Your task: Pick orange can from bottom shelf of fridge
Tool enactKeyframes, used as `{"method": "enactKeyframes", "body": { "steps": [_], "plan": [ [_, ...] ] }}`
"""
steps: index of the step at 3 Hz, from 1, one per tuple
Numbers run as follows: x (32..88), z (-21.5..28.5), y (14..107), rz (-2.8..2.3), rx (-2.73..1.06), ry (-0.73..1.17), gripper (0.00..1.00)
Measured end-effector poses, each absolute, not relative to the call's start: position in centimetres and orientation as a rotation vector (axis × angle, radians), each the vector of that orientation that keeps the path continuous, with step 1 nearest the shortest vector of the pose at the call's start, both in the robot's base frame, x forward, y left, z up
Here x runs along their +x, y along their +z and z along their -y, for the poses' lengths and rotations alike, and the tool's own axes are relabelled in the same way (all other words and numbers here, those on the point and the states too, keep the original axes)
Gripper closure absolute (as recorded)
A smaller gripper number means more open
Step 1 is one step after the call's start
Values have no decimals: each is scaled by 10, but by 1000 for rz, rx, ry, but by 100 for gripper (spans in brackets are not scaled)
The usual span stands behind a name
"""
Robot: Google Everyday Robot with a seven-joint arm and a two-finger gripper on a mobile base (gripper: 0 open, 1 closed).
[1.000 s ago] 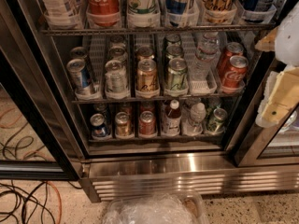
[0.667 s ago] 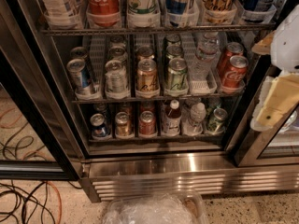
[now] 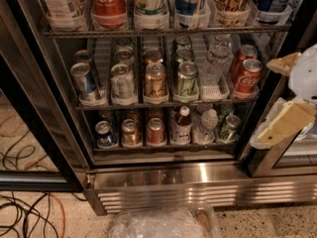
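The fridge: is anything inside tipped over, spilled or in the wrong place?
Nothing stands out. In the fridge, cans and bottles stand upright in their lanes, including the orange can on the bottom shelf. No spill shows. The gripper hangs outside at the right, fingers open and empty.

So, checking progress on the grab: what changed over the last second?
The gripper dropped slightly at the right edge of the fridge, jaws open, holding nothing. The orange can and everything else on the bottom shelf stayed put.
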State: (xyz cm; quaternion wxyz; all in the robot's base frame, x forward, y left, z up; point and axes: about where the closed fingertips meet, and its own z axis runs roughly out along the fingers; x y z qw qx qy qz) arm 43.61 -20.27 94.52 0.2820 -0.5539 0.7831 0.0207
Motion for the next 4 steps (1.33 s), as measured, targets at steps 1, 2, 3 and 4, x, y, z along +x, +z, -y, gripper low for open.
{"method": "enactKeyframes", "body": {
  "steps": [1,2,3,4],
  "plan": [
    [438,199,930,-2018,-1332,165,0],
    [438,188,943,-1980,-1271,223,0],
    [437,187,944,-1974,-1272,230,0],
    [441,178,943,-1956,-1195,275,0]
  ]
}}
